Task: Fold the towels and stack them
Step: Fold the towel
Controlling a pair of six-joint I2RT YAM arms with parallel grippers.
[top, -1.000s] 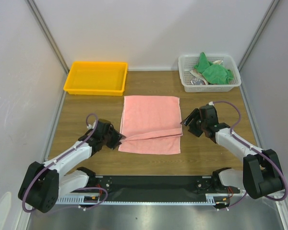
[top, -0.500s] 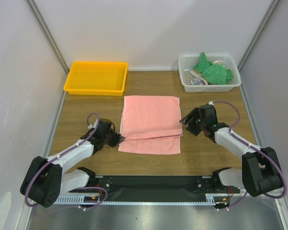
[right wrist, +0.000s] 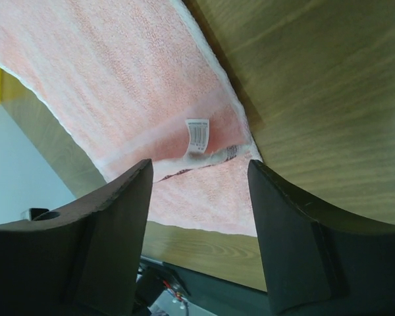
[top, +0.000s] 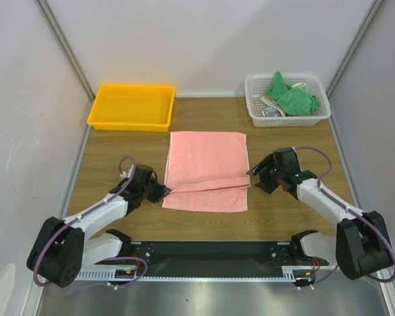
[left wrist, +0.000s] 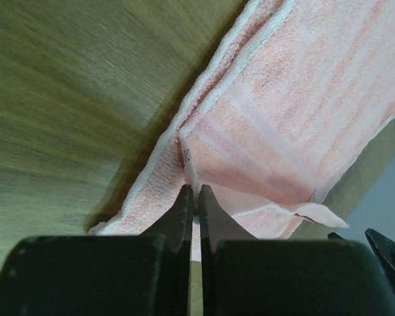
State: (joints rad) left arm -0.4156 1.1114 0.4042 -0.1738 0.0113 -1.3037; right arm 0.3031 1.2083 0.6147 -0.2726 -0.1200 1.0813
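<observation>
Your top view sits high at 6 o'clock and looks down toward 12, with the whole table (top: 105,148) in frame. The left wrist cam is low on the wood, right up against the pink towel's (top: 207,158) 9 o'clock edge, facing 3. The right wrist cam is close at the 3 o'clock edge, facing 9. All three views share that towel.

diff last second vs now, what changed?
The left hand shut on the pink towel at its left edge, by the folded flap. The right hand moved slightly toward the arm bases, up to the flap's right corner; it is open and not gripping. The pink towel, yellow tray, basket and green towels stayed put.
</observation>
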